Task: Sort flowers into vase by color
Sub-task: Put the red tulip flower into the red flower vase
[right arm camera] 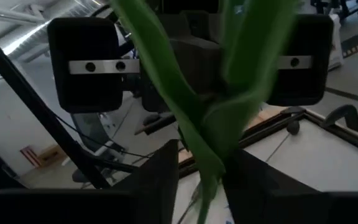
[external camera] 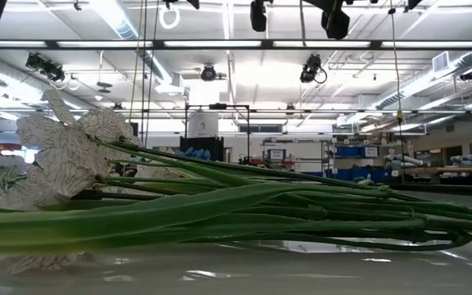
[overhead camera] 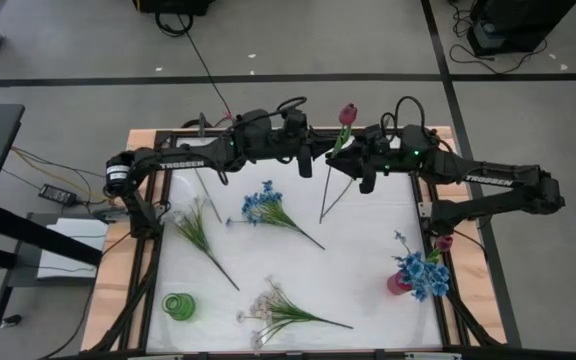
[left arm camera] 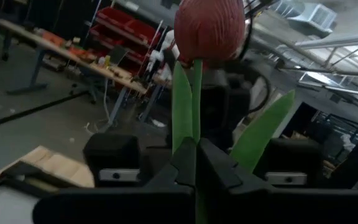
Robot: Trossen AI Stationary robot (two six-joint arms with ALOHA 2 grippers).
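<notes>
Blue blossoms [overhead camera: 423, 272] already fill the pink vase [overhead camera: 399, 284] near the counter's right edge. Left gripper [left arm camera: 196, 163] pinches the red tulip [overhead camera: 347, 114] stem; right gripper [right arm camera: 204, 171] jaws seemingly closing around it. Three sprays [overhead camera: 268, 208] lie unsorted.

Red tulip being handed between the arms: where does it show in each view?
High: red tulip at the table's far edge, between left hand and right hand.
Low: not in view.
Left wrist: bloom at top centre, stem pinched in the left hand.
Right wrist: only stem and leaves, in the right hand.
Shared landmark: the tulip's green stem.
</notes>
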